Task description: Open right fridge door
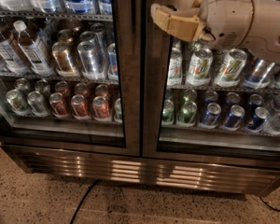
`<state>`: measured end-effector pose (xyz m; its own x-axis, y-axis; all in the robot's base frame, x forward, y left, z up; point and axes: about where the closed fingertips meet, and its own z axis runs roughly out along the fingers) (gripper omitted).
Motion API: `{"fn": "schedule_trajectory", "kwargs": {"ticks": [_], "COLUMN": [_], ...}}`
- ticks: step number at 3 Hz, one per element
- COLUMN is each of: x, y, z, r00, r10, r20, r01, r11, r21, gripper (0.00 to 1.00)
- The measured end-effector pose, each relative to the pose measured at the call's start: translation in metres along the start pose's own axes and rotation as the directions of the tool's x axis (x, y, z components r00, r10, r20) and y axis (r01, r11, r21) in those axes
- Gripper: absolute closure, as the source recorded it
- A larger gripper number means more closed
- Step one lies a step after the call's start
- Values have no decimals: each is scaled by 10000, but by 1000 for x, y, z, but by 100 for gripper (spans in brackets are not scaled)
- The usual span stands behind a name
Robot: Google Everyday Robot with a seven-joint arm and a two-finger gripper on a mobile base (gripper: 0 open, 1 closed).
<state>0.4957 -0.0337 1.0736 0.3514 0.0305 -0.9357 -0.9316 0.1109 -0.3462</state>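
Note:
The right fridge door (214, 143) is a tall glass pane in a dark metal frame, with green-and-white cans and blue cans behind it. It stands flush with the left door. My gripper (154, 1) is at the top of the view, coming in from the right on a beige arm (252, 20). Its tips reach the right door's inner frame strip (151, 78) beside the centre seam. The two beige fingers (175, 22) are shut. I cannot tell if they touch the frame.
The left glass door (60, 69) shows red and copper cans and white-capped bottles. A vented metal kick plate (140, 171) runs under both doors. A black cable (86, 199) lies on the speckled floor (37, 199) in front.

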Motion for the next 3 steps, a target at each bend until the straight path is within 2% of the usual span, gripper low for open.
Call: {"fn": "schedule_trajectory", "kwargs": {"ticks": [3], "x": [5], "y": [-5], "z": [-3], "r00": [10000], "r10": [74], "r20": [-26], "r01": [-74], "r11": [10000], "r21": [1], "gripper": [100]}}
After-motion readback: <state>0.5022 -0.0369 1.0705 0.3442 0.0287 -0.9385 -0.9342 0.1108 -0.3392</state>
